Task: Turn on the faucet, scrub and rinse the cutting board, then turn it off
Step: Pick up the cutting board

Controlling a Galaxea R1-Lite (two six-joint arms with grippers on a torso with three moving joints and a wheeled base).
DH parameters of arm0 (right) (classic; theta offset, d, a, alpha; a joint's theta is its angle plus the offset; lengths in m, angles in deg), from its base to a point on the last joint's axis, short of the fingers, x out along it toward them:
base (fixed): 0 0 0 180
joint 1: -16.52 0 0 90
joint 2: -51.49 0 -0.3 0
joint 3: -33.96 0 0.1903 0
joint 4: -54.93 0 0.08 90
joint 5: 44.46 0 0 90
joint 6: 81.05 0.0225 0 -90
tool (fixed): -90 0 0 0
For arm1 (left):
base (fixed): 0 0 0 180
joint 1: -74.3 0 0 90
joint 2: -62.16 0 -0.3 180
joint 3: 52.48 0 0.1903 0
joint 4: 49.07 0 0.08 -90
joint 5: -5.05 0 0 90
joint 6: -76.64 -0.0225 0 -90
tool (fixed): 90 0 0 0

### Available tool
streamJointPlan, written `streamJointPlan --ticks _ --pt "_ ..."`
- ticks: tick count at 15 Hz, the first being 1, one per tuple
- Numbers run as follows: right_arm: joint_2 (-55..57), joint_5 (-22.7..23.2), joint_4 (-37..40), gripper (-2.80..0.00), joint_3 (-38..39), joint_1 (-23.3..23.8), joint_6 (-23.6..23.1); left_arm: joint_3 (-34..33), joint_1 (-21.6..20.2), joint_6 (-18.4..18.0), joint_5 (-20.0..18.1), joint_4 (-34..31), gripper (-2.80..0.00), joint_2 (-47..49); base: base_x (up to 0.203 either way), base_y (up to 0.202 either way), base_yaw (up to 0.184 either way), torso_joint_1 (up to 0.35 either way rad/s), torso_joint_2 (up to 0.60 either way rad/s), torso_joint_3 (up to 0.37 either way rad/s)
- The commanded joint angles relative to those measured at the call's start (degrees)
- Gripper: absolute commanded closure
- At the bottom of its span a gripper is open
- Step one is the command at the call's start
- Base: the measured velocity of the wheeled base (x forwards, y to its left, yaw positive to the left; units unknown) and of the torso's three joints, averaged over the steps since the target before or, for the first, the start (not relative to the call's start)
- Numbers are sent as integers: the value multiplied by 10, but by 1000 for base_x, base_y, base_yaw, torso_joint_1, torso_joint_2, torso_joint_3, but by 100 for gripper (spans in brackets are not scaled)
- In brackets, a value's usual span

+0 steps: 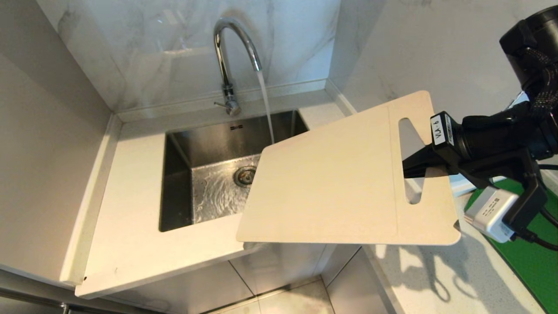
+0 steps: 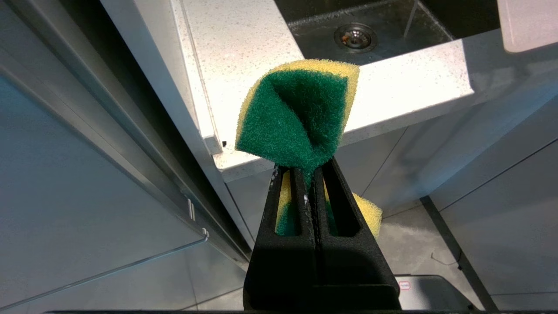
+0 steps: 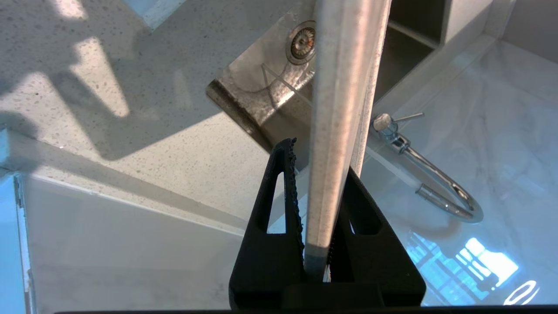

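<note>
Running from the faucet (image 1: 230,52) at the upper centre of the head view, a thin stream of water falls into the steel sink (image 1: 209,144), where it ripples around the drain (image 1: 245,175). The cutting board (image 1: 340,179) fills the middle right of the frame, held in the air and tilted, its far corner reaching over the sink just beside the stream. The right gripper (image 1: 414,165) comes in from the right edge and is clamped on the strip beside the handle slot. A green mat (image 1: 534,257) lies at the lower right on the counter (image 1: 130,218).

From the left wrist view, the left gripper (image 2: 311,183) rises from the bottom centre, its jaws pressed tight on a green-and-yellow sponge (image 2: 296,117), which folds and bulges above them. It is held up in front of the counter edge, with the drain in the upper part of the frame.

From the right wrist view, the board shows edge-on up the centre, pinched between the black fingers (image 3: 287,174). The faucet lies at the right, the drain at the upper centre.
</note>
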Motion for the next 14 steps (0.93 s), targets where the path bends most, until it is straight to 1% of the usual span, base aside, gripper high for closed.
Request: streamJointPlan --ticks 1,14 --pt "-3 2 3 0 1 0 -8 -1 0 0 0 0 0 -2 0 0 0 0 0 0" --pt "1 3 1 0 5 0 -13 -1 0 -1 0 0 0 -2 0 0 0 0 0 0"
